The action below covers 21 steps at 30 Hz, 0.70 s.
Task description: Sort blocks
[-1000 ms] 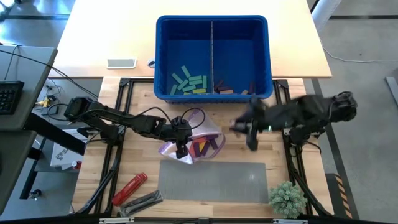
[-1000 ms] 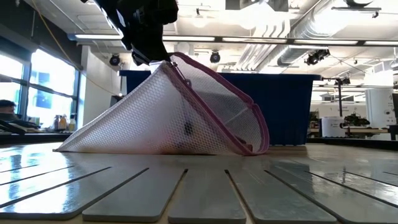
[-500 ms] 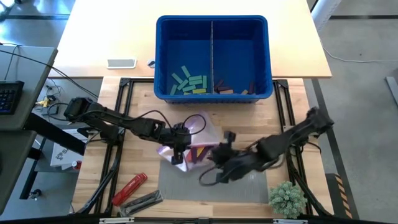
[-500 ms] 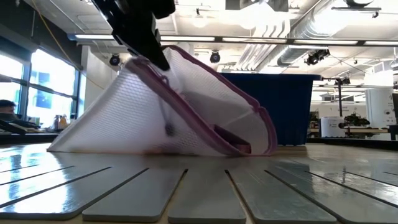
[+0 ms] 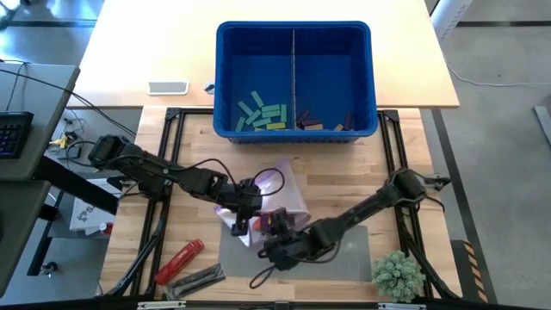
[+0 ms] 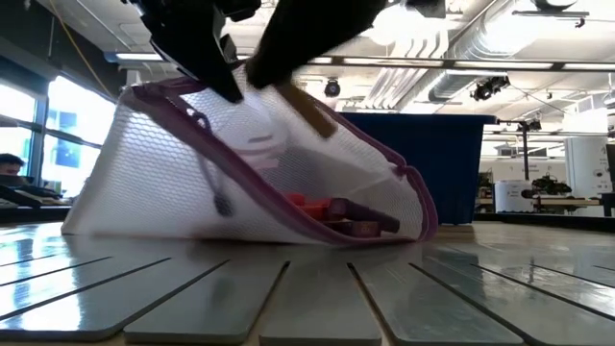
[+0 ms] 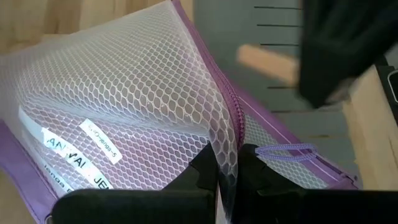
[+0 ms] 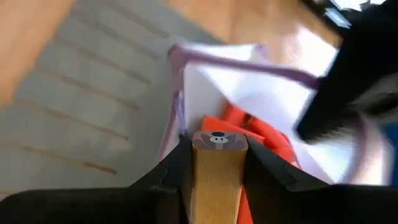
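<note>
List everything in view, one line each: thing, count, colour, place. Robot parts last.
Bin: one, blue, two compartments, far side of table.
Teal and yellow-green blocks: a small pile, left compartment.
Dark blocks: a few, purple-red, right compartment.
Mesh pouch: one, white with purple edging, table centre, blocks inside.
Wooden block: one, tan, in right pincer.
Mat: one, grey, near centre.
Red tool: one, near left.
Plant: one, green, near right.
Phone: one, left of bin.
Left pincer: shut on pouch edge, lifting it.
Right pincer: shut on wooden block at pouch mouth.
</note>
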### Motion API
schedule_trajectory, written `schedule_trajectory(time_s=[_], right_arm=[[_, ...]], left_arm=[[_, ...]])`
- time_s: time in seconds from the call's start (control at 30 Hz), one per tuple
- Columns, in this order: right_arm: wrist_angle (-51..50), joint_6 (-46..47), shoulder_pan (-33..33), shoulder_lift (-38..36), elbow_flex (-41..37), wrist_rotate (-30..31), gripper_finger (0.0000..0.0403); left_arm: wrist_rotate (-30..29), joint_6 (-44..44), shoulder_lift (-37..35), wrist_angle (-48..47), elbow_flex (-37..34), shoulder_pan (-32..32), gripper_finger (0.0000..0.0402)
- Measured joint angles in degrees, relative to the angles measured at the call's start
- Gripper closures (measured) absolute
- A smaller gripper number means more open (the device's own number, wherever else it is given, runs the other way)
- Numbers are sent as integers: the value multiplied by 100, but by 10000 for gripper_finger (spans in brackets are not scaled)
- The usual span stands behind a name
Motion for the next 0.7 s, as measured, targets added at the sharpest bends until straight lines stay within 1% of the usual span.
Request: schedule_trajectory(time_s=[0.07, 0.13, 0.17, 0.23, 0.3, 0.37, 0.47, 0.53, 0.6, 0.7], right_arm=[[29, -288, -139, 146, 4, -338, 317], [23, -629, -277, 339, 2, -468, 317], [9, -825, -344, 412, 2, -376, 317], [-31, -1082, -501, 496, 0, 34, 317], [-80, -1017, -657, 497, 2, 407, 311], [-256, -772, -791, 459, 2, 371, 278], [-650, -347, -911, 330, 2, 122, 207], [-882, -56, -911, 182, 2, -1, 166], [-997, 107, -859, 22, 2, -151, 138], [-912, 264, -655, -360, 2, -169, 121]], left_arm=[[-4, -2, 0, 0, 0, -42, 402], [-27, -29, 0, 4, 0, -87, 402], [-36, -80, 0, 8, 0, -107, 402], [-51, -204, 0, 11, 0, -138, 402], [-74, -256, 0, 11, 0, -173, 402], [-87, -256, 0, 15, 0, -213, 402], [-165, -309, 0, 31, -2, -224, 402], [-314, -420, 0, 41, -2, -226, 402], [-413, -470, 0, 51, -2, -226, 402], [-468, -458, 0, 50, -2, -222, 402]])
